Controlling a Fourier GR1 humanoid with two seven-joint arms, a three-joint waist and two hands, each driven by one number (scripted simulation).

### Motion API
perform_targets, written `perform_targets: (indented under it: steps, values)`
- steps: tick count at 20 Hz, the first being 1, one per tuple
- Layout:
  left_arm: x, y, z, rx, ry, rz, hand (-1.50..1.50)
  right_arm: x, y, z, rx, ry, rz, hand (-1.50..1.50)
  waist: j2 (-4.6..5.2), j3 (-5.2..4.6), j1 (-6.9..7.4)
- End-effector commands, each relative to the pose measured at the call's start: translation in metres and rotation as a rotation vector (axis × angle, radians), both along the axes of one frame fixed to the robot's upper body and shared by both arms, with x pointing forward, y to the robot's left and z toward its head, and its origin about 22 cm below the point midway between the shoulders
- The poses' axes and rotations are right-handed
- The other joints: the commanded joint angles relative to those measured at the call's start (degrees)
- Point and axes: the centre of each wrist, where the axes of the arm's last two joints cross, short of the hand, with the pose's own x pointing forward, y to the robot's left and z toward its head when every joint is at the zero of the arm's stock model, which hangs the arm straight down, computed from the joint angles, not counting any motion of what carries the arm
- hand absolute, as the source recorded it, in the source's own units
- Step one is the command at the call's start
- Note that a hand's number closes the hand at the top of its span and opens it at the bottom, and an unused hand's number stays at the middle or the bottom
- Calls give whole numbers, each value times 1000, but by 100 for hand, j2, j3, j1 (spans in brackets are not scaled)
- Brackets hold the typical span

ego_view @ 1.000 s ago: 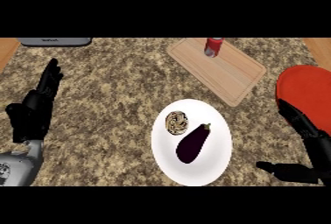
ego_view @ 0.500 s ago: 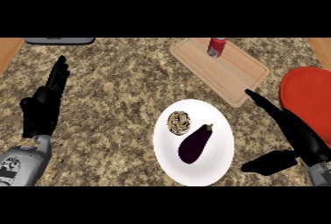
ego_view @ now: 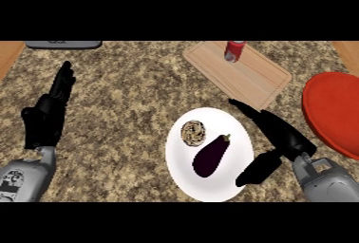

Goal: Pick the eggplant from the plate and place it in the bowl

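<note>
Speckled stone counter [ego_view: 126, 95] filling the head view. Near the middle, one white plate [ego_view: 181, 163], carrying one dark eggplant [ego_view: 210, 155] lying slantwise, stem end toward the upper right. Just beside it on the same plate, one round brownish food item [ego_view: 193, 133]. At the right edge, one red bowl [ego_view: 335, 114], partly cut off, apart from the plate. Farther back, one wooden cutting board [ego_view: 242, 71] with one red can [ego_view: 235, 51] upright on it. One grey object [ego_view: 63, 44] at the far left edge.

Two hands. Left hand [ego_view: 45, 118] resting at the left, open, fingers up. Right hand [ego_view: 280, 135] over the plate's right rim, fingers straight, thumb spread wide below, holding nothing, not yet touching the eggplant.

Likely troubles from here:
- Closing too near the tapered stem end and losing the smooth skin.
- Sweeping in sideways and nudging the round item or sliding the plate.
- Carrying low toward the bowl and clipping its rim.
</note>
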Motion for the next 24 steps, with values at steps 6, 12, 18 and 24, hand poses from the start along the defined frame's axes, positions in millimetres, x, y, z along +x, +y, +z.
perform_targets:
  steps: [6,12,18,24]
  values:
    - [-2,-3,11,15,-6,12,0,24,23,-38,-188,168,20,-150,3,5,10]
    - [3,-1,25,-8,-10,19,0,15,27,-62,-175,185,16,-150,-3,5,-32]
    - [-14,3,11,1,2,10,0,16,53,-77,-143,168,4,-150,-7,4,-25]
    - [-9,-11,-8,11,2,19,0,32,64,-98,-151,195,18,-150,-1,3,-20]
